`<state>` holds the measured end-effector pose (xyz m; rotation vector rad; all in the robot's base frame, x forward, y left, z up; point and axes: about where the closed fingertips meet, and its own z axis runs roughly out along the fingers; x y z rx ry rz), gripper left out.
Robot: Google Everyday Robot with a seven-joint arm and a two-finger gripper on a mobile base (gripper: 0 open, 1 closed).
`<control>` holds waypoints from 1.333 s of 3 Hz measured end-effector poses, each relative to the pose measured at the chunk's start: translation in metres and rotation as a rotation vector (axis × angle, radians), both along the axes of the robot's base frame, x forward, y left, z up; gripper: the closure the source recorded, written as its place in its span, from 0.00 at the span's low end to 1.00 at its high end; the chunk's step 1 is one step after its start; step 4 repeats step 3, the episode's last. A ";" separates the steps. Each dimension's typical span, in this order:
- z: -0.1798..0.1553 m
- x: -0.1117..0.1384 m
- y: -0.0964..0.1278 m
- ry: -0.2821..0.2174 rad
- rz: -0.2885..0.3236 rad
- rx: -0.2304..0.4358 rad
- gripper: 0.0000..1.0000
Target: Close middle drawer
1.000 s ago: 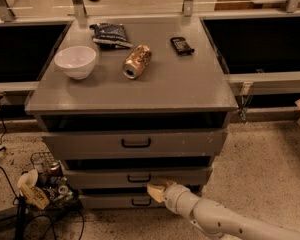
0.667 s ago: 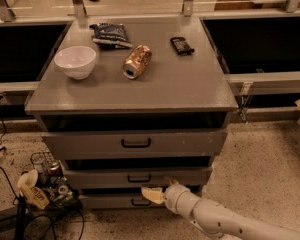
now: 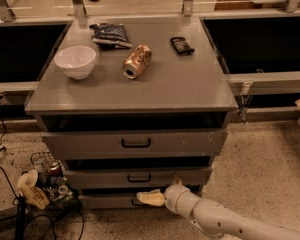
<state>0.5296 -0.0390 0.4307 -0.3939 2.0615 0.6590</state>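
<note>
A grey desk (image 3: 180, 84) with three drawers stands on a speckled floor (image 3: 270, 169). On top of the desk sit a white bowl (image 3: 75, 61) at the left, a can (image 3: 136, 61) lying on its side in the middle, a dark snack bag (image 3: 110, 34) at the back, and a small black thing (image 3: 181, 45) to the right of the can. The top drawer (image 3: 190, 143) is the tallest and has a black handle at its centre. Right under it is the middle drawer (image 3: 100, 178), a wide, flat grey front with a small black handle (image 3: 139, 178) in the middle. A dark gap shows above its front. The bottom drawer (image 3: 107, 201) is the thinnest and sits just below. The robot's white arm (image 3: 215, 219) comes in from the bottom right corner, low over the floor. Its end effector (image 3: 149, 198) is cream coloured and points to the left. It is in front of the bottom drawer, just under the middle drawer's front and a little right of its handle. The end effector is fully open, and I see nothing held in it. On the floor at the left lies a heap of wires and small things (image 3: 40, 189).
</note>
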 end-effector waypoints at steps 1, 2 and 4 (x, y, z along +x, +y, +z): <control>-0.004 -0.021 -0.016 0.030 -0.021 0.008 0.00; -0.010 -0.052 -0.040 0.071 -0.055 0.013 0.00; -0.010 -0.057 -0.045 0.076 -0.064 0.014 0.00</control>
